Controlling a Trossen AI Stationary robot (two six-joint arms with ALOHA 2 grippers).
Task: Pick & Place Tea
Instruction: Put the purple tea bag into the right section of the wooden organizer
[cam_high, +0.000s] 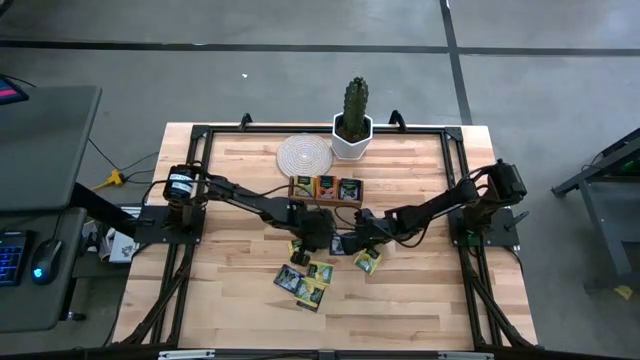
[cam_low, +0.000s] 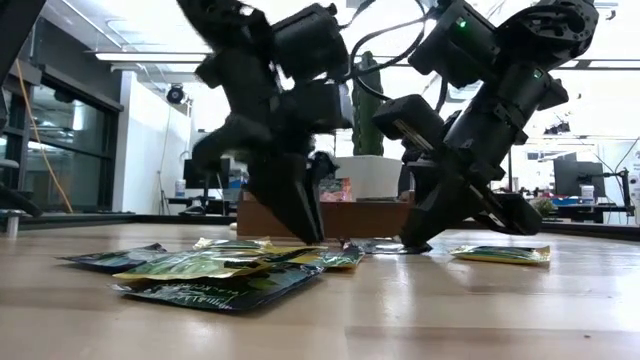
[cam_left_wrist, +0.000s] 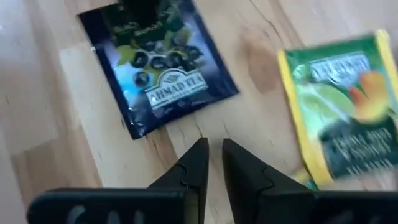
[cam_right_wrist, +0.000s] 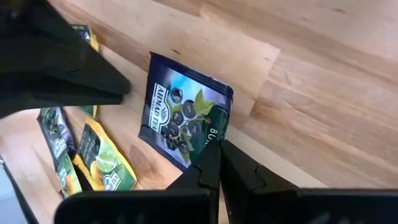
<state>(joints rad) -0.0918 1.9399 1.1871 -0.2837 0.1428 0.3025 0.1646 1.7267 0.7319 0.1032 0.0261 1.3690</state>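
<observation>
Several flat tea packets (cam_high: 305, 280) lie scattered on the wooden table; one green-yellow packet (cam_high: 367, 262) lies apart to their right. A dark blue packet (cam_right_wrist: 180, 112) lies between my two grippers, also seen in the left wrist view as the dark blue packet (cam_left_wrist: 158, 62). My left gripper (cam_left_wrist: 214, 146) hangs just above the wood with a narrow gap and nothing between its fingers, the blue packet ahead of it and a green packet (cam_left_wrist: 345, 106) beside it. My right gripper (cam_right_wrist: 217, 152) is shut on the blue packet. My right gripper pinches the dark blue packet at its near edge (cam_right_wrist: 214, 137), between its two fingertips. The fingers slant down from the table's right side. The packet's far part lies on the wood; whether the pinched edge is raised I cannot tell.
A brown wooden tray (cam_high: 325, 203) with packets in it stands behind the grippers. Farther back are a cactus in a white pot (cam_high: 352, 130) and a round woven mat (cam_high: 303, 155). A black frame (cam_high: 200, 130) runs around the table's edges.
</observation>
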